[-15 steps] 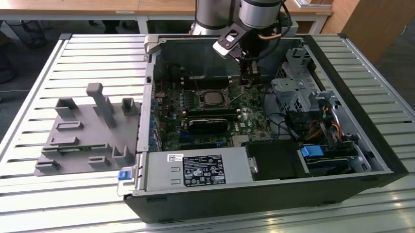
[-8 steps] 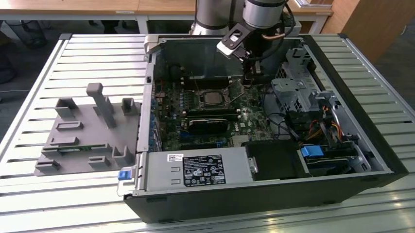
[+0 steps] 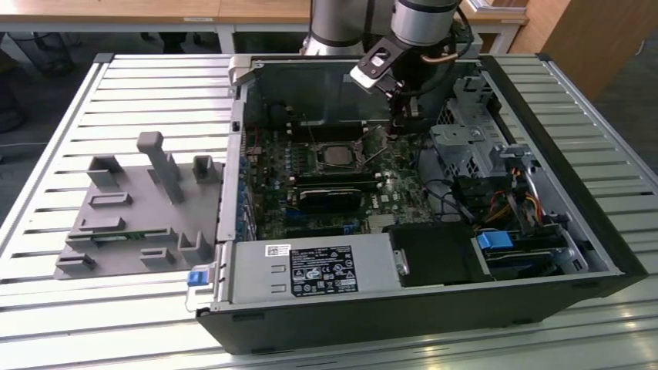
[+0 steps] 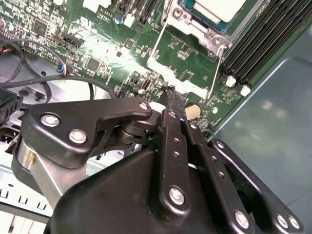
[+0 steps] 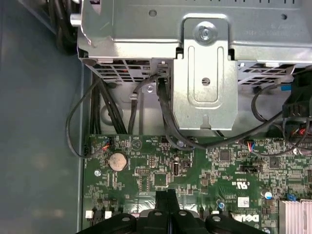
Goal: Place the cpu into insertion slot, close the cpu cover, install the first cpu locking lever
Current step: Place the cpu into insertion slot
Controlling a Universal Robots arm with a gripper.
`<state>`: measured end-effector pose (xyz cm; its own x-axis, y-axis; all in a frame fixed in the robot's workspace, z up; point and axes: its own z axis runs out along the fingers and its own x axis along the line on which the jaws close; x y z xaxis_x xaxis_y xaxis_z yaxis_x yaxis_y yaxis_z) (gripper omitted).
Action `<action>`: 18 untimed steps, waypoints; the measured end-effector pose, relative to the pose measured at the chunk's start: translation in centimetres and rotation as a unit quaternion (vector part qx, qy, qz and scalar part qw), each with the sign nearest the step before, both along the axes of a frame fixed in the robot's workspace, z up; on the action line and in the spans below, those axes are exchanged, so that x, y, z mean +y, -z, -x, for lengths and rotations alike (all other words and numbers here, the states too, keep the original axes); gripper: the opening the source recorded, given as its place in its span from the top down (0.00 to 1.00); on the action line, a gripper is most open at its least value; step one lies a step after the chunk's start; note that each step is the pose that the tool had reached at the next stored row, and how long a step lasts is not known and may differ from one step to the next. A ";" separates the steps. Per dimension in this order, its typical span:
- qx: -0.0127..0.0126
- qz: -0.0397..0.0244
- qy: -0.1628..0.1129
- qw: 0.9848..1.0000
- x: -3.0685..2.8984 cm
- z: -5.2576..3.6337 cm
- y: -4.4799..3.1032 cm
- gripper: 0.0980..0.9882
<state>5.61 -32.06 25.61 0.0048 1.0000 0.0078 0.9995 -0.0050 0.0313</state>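
Tool (image 4: 171, 95): closed, fingers (image 5: 162, 202) pressed together with nothing seen between them; held low over the motherboard (image 5: 146, 170), near the insertion slot (image 3: 320, 154).
Cpu (image 4: 214, 6): seated in the slot, the cpu cover (image 4: 195, 27) still open.
Computer case (image 3: 411, 324): laid open on the slatted table (image 3: 154, 85).

Gripper (image 3: 401, 127) sits deep in the open case (image 3: 571, 166), tight spot: drive cage (image 3: 463, 146) just beside on the exterior view's right, black cables (image 5: 163, 112) drooping off it, inner wall (image 3: 308, 92) close. Clear room over the insertion slot (image 3: 337, 156).
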 end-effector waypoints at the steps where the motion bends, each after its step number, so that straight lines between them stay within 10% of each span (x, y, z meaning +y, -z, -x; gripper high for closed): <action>1: 0.000 0.000 0.000 1.000 0.02 -0.10 0.03 0.99; 18: 0.003 0.000 0.000 1.000 0.22 -0.26 1.06 0.99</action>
<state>5.86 -31.84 24.54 0.0047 1.0000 0.0075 0.9997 -0.0049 0.0247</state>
